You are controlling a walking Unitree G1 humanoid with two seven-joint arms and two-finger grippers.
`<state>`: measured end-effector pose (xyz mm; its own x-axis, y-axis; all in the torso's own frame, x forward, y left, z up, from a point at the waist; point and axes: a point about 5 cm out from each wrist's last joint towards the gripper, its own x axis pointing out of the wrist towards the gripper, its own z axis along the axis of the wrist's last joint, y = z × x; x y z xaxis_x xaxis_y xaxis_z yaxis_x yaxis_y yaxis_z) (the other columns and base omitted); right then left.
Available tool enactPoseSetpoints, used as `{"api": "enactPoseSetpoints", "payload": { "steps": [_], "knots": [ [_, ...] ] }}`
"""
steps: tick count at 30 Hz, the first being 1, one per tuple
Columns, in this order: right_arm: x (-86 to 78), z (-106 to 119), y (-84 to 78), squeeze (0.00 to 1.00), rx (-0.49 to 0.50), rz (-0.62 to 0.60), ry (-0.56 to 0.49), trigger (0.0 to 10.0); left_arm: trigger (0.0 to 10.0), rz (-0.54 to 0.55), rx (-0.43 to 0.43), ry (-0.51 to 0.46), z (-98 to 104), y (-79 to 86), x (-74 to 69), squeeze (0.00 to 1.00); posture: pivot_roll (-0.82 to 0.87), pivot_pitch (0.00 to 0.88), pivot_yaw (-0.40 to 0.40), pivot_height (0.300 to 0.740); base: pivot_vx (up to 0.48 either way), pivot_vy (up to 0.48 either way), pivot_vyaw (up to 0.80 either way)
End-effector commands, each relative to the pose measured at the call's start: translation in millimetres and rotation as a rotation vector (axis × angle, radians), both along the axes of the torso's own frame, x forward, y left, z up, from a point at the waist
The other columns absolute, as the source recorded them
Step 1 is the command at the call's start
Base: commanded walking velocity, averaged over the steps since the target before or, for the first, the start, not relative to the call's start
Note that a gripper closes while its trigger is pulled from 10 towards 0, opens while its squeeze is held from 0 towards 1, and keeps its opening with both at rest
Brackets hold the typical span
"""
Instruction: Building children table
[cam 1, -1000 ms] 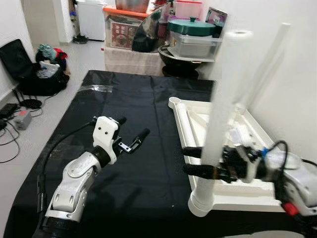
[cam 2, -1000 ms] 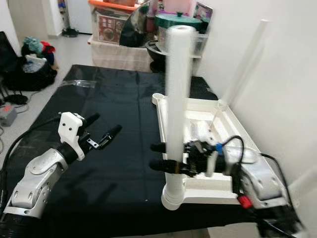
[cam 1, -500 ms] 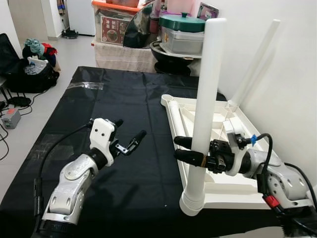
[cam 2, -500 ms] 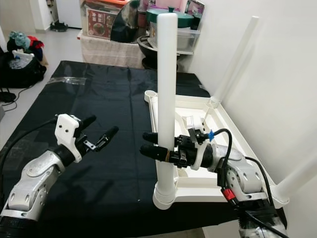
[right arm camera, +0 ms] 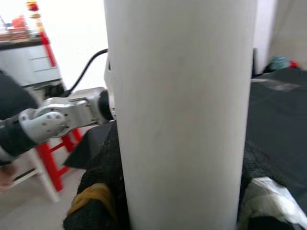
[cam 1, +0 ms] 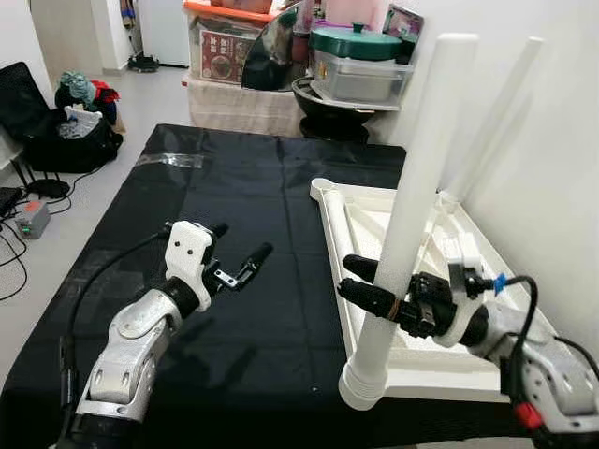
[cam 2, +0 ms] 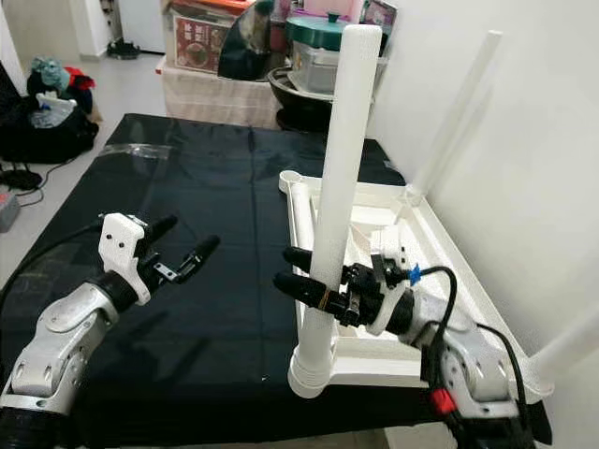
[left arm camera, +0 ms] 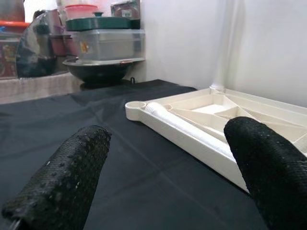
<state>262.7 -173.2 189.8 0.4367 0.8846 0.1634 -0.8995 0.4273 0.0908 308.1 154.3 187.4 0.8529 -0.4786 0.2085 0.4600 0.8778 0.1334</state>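
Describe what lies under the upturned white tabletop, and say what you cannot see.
The tabletop lies on a black sheet that spreads out around it. What is under the sheet cannot be seen. The right pincer holds a white leg at the tabletop's near corner.

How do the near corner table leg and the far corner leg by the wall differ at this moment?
The near table leg is gripped by the right end effector and looks thicker, being closer; the far leg stands untouched against the wall. Both are white tubes, leaning rightward, rising from corners of the upturned tabletop. The left end effector hovers open.
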Motion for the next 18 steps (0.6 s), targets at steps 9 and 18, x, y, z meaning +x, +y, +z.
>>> {"api": "enactPoseSetpoints", "payload": {
  "steps": [9,18],
  "knots": [
    [8.0,-31.8,-5.3,0.00,0.013,-0.403,0.134,10.0,10.0,-0.016,0.006,0.016,-3.1,-2.5,1.2,0.00,0.07,0.000,-0.097,0.740,0.000,0.000,0.00],
    [15.6,-40.9,-11.8,0.00,0.027,-0.839,0.210,10.0,10.0,-0.018,0.003,0.017,-3.4,-3.8,2.4,0.00,0.05,0.000,-0.092,0.740,0.000,0.000,0.00]
  ]
}}
